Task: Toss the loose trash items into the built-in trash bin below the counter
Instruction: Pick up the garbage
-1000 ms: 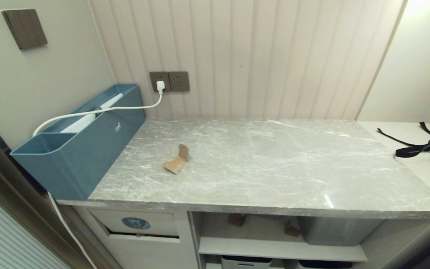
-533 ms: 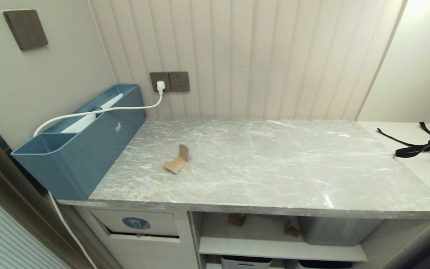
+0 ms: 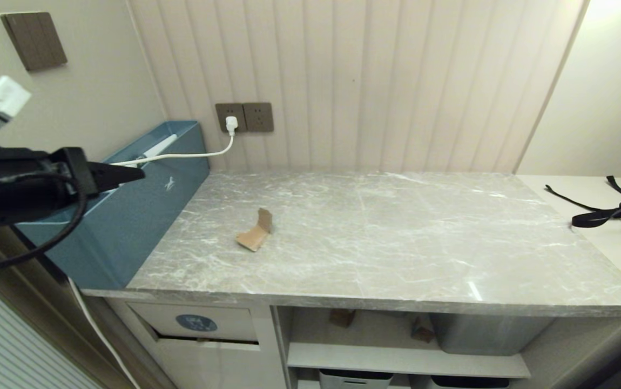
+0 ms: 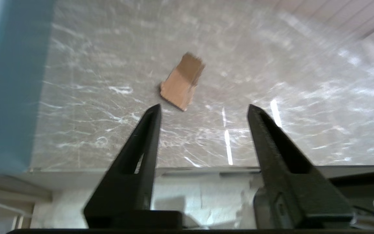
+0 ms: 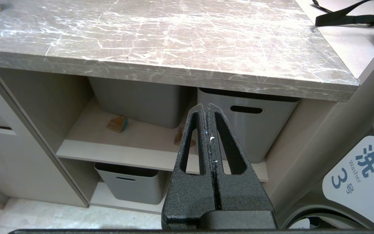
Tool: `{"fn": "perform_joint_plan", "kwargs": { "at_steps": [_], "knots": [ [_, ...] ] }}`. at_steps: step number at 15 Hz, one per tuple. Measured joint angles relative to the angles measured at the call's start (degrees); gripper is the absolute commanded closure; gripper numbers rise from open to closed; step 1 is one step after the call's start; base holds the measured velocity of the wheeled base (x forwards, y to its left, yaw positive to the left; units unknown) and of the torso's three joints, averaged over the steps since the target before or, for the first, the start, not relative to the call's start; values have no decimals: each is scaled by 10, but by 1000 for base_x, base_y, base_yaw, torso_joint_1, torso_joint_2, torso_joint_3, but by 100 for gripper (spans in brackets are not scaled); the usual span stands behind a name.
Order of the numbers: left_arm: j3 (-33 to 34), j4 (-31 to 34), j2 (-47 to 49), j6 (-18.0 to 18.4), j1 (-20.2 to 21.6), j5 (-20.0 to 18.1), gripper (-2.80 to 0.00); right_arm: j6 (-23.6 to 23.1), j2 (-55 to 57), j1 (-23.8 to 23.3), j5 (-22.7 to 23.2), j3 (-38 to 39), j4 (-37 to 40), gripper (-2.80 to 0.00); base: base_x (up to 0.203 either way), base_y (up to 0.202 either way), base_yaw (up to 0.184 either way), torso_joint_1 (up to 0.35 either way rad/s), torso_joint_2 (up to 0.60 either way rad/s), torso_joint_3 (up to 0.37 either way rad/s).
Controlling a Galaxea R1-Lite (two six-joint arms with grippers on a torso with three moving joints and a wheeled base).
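Step in hand: approach to first scrap. Left gripper [image 4: 203,110] raised over near counter edge, fingers apart, empty. Folded cardboard scrap [image 4: 182,85] lies on counter [image 3: 397,243] just ahead of fingertips, slightly toward left finger. Two more scraps on shelf below. Bin flap [image 3: 197,322] down left, under counter. Right gripper [image 5: 208,109] parked low, fingers pressed together. Next likely: advance, descend, straddle scrap, close.

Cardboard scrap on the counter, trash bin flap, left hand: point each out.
cardboard scrap [image 3: 256,231], head view, its flat lower half.
trash bin flap [image 3: 218,322], head view, bare panel beside the sticker.
left hand [image 4: 203,109], left wrist view, between fingertips.
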Motion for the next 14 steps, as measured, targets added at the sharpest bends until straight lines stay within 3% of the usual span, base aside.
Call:
{"fn": "perform_joint_plan", "kwargs": {
  "at_steps": [4, 9, 12, 14],
  "knots": [
    [-89, 2, 175, 41, -25, 16, -280, 14, 0, 0, 0, 0, -1, 0, 0, 0, 0, 0, 0, 0],
    [-165, 0, 310, 49, -43, 7, -280, 15, 0, 0, -1, 0, -1, 0, 0, 0, 0, 0, 0, 0],
    [-202, -57, 378, 56, -71, 11, -280, 15, 0, 0, -1, 0, -1, 0, 0, 0, 0, 0, 0, 0],
    [-232, -122, 426, 66, -95, 39, -280, 15, 0, 0, -1, 0, -1, 0, 0, 0, 0, 0, 0, 0]
  ]
}}
